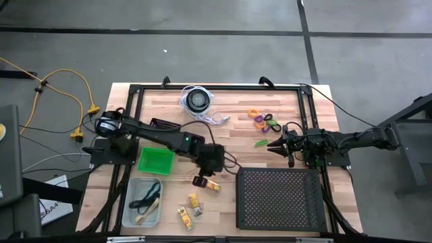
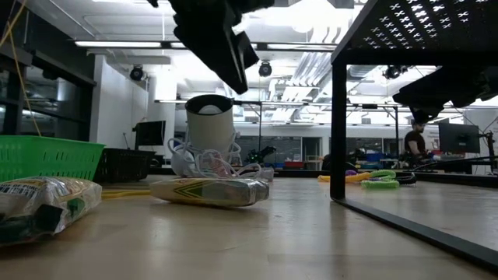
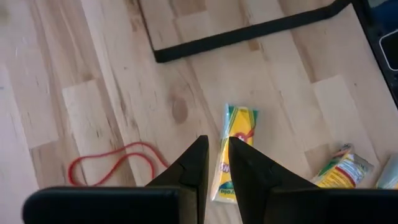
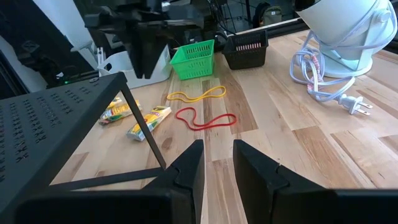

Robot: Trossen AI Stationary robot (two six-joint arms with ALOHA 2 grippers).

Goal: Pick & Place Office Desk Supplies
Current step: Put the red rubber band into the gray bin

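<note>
My left gripper (image 1: 201,181) hangs slightly open just above a yellow packet (image 3: 238,134) that lies flat on the wood (image 2: 210,190); it touches nothing. A red rubber band (image 3: 112,165) lies beside the packet, with a yellow band (image 4: 196,94) farther on. Two more packets (image 1: 194,200) lie toward the near edge. Orange, purple and dark rings (image 1: 264,121) and a green clip (image 1: 261,143) lie right of centre. My right gripper (image 1: 270,144) waits slightly open beside that clip, pointing toward the table's left.
A large black perforated tray (image 1: 280,199) stands on legs at the near right. A green basket (image 1: 156,160), a small black basket (image 1: 162,124) and a clear bin (image 1: 144,202) holding bands sit on the left. A white lamp-like device with white cord (image 1: 197,100) sits at the far edge.
</note>
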